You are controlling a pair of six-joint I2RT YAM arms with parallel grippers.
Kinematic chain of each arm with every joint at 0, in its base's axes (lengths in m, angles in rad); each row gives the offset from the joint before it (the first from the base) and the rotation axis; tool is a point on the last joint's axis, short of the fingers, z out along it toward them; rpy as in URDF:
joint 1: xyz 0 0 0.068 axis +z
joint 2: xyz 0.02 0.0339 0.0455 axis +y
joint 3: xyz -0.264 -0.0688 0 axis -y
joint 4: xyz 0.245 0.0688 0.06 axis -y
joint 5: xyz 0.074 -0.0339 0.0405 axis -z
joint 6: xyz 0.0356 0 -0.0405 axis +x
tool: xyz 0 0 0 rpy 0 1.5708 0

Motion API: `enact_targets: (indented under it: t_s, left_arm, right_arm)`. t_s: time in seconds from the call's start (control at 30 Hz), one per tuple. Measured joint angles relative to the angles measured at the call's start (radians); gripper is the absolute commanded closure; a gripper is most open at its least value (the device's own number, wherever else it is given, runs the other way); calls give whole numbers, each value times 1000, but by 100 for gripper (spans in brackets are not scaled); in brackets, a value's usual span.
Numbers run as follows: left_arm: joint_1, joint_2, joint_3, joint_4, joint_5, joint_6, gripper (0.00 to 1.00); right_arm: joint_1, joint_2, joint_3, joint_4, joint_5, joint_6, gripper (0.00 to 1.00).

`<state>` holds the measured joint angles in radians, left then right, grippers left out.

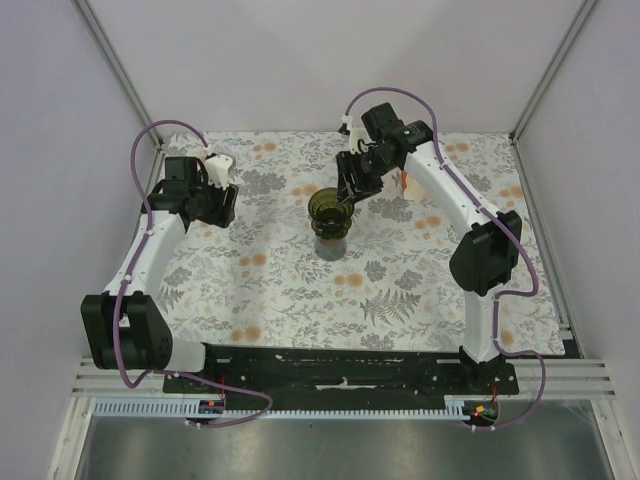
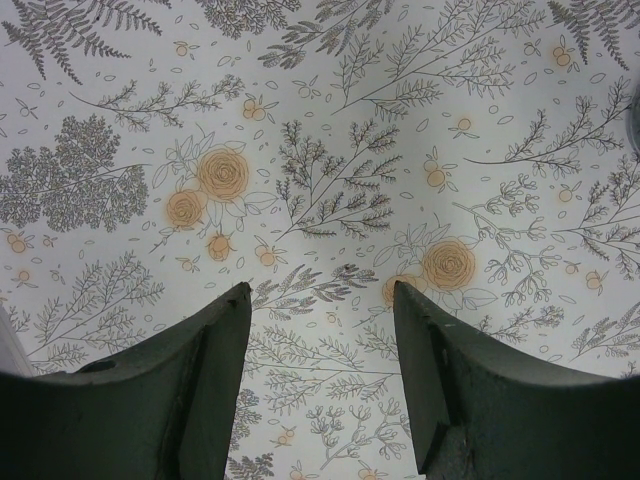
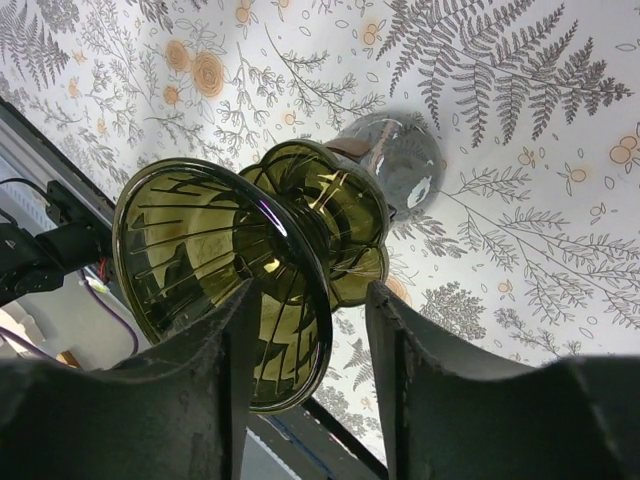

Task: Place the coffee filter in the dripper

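Dripper sits on cylinder mid-counter, its ribbed inside showing no paper. Filter seems to stand on the counter just right of the dripper. Right fingers parted, straddling the dripper rim, not pinching. Left fingers released above the counter, holding nothing. Filter is likely light, floppy and crushable, so pinch its rim gently. No readable writing.

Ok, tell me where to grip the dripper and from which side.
Probably its thin rim, one finger inside and one outside, coming from above on the far right. The dripper stands upright on the cylinder with its wide mouth up, and the open right end effector straddles that rim there.
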<state>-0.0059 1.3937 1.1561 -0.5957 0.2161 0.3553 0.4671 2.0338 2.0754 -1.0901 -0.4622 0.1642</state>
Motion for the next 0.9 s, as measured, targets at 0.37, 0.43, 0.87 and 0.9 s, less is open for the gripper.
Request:
enact_targets:
  t_s: [0.37, 0.43, 0.87, 0.9]
  left_arm:
    - [0, 0, -1, 0, 0, 0, 35]
    - [0, 0, -1, 0, -1, 0, 35]
    - [0, 0, -2, 0, -2, 0, 35]
    - [0, 0, -2, 0, -2, 0, 35]
  right_arm:
    - [-43, -137, -23, 48, 94, -20, 57]
    - [-108, -230, -94, 130, 126, 2, 67]
    - [-322, -282, -635, 605, 529, 209, 60]
    - [-319, -264, -654, 618, 545, 218, 60]
